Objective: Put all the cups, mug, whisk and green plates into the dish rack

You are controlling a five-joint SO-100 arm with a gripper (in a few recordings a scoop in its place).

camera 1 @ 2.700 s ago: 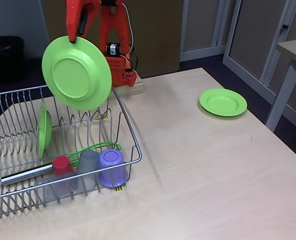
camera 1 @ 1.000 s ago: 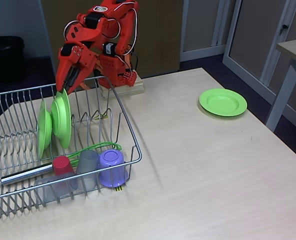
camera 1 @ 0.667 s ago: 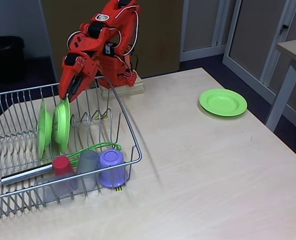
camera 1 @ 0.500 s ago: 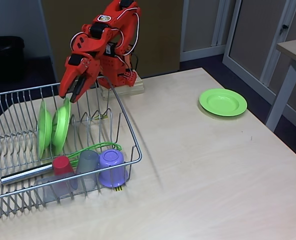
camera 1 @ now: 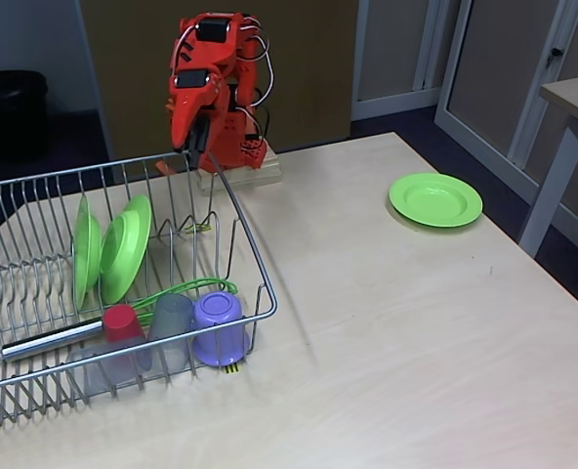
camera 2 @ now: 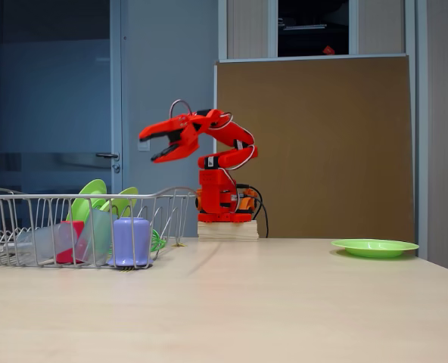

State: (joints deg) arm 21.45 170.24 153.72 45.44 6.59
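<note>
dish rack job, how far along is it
Mostly done. The dish rack already holds two green plates, the whisk, the red cup, two grey cups and the mug. The gripper is open and empty above the rack. Left: one green plate on the table.

The arm [camera 1: 211, 98] is bright orange-red all over, its end effector [camera 2: 153, 145] included, with black motor blocks and white and black wires. It stands on a pale wooden block [camera 1: 238, 174]. The dish rack [camera 1: 35, 293] is silver wire and carries a small yellow-and-black striped tag [camera 1: 230, 368] at its 5 o'clock corner. Inside stand two lime-green plates [camera 1: 123, 249]; a third lime-green plate [camera 1: 435, 199] lies on the light beige wood-grain counter [camera 1: 396, 342]. The whisk [camera 1: 177, 289] has bright green wires and a silver handle. The mug [camera 1: 219, 327] is lilac-purple, one cup [camera 1: 123, 322] red, another cup [camera 1: 172, 327] translucent grey. The board behind the arm [camera 2: 315, 144] is brown.
</note>
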